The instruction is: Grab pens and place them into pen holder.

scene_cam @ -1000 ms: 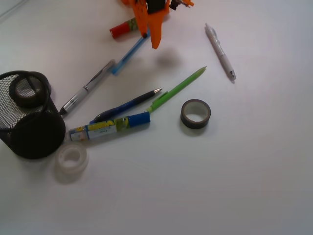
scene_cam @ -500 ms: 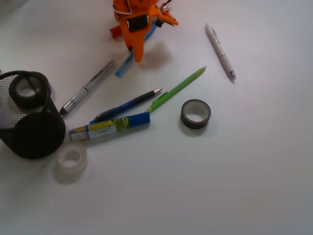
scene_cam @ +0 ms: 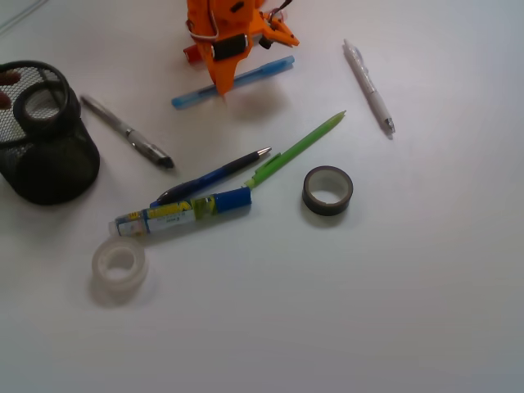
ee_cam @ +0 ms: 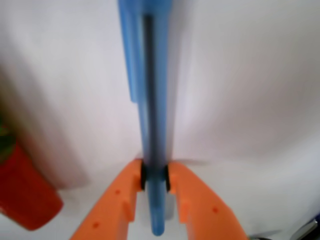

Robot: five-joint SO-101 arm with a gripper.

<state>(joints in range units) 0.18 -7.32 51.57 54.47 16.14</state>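
Note:
My orange gripper (scene_cam: 221, 85) at the top centre is shut on the light blue pen (scene_cam: 254, 72), pinching it left of its middle. The wrist view shows that pen (ee_cam: 152, 100) running straight up from the gripper (ee_cam: 155, 177), clamped between both pads. Left of it, the silver-and-black pen (scene_cam: 127, 131) lies beside the black mesh pen holder (scene_cam: 49, 164). At mid-table lie the dark blue pen (scene_cam: 211, 176) and the green pen (scene_cam: 299, 147). To the upper right lies the white pen (scene_cam: 368, 86).
A dark tape roll (scene_cam: 45, 106) sits at the holder's mouth. A blue-capped, yellow-labelled marker (scene_cam: 182, 211) lies below the dark blue pen. A dark tape roll (scene_cam: 327, 190), a clear tape roll (scene_cam: 119, 264) and a red marker (ee_cam: 25, 200) are nearby.
The gripper came down and shut on the light blue pen, which swung towards horizontal. The pen holder shifted up and left, and the silver-and-black pen turned and moved left.

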